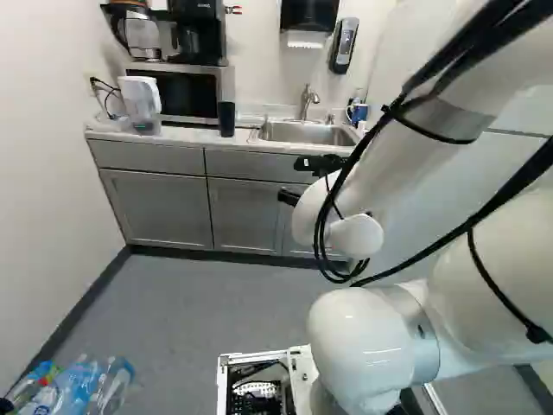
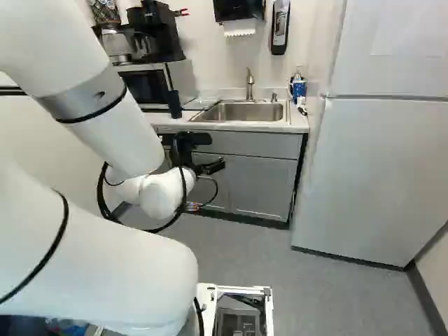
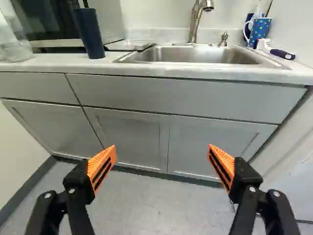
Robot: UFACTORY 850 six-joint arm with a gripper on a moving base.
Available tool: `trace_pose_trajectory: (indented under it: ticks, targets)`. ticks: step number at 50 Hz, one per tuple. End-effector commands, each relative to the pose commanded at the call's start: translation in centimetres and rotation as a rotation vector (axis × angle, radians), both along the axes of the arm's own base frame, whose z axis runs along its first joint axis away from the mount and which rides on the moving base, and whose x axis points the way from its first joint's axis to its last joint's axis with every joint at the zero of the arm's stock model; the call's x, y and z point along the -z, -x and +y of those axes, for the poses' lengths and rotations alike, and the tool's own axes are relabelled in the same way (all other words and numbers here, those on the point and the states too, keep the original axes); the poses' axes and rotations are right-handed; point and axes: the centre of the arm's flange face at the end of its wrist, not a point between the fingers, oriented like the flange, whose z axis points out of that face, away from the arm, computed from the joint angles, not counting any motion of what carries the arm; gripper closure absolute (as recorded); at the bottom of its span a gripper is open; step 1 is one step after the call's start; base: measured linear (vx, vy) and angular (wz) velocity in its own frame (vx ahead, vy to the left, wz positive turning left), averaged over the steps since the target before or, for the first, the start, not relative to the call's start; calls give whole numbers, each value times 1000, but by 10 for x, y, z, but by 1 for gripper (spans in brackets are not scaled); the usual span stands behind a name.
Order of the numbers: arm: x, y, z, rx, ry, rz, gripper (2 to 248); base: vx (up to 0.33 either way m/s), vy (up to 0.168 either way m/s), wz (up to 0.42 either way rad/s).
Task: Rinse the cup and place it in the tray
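Facing the worktop [image 3: 68, 61], the claw [image 2: 215, 152] gapes wide, empty. Along the counter run microwave [image 1: 181, 92], tumbler [image 3: 88, 34], sink [image 3: 195, 55], mug [image 3: 259, 29]; a fridge [image 2: 381, 168] stands beside it.

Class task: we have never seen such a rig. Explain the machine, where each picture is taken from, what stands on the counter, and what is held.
It is one white robot arm ending in a black gripper. The left and right base views look past it from behind; the wrist view looks along the gripper.

On the counter, a tall dark cup stands beside the sink; a spotted blue mug is at the sink's other side. Farther along are a microwave and a clear pitcher.

The gripper is open and holds nothing.
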Motion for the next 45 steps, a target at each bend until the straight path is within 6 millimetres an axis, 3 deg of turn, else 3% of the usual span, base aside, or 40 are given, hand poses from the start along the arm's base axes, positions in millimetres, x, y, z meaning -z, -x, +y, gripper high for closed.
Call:
trace_pose_trajectory:
  ticks: [19, 45]
  targets:
    - [-2, -2, 0, 0, 0, -4, 3, 0, 0, 0]
    - [-27, -33, 0, 0, 0, -63, 3, 0, 0, 0]
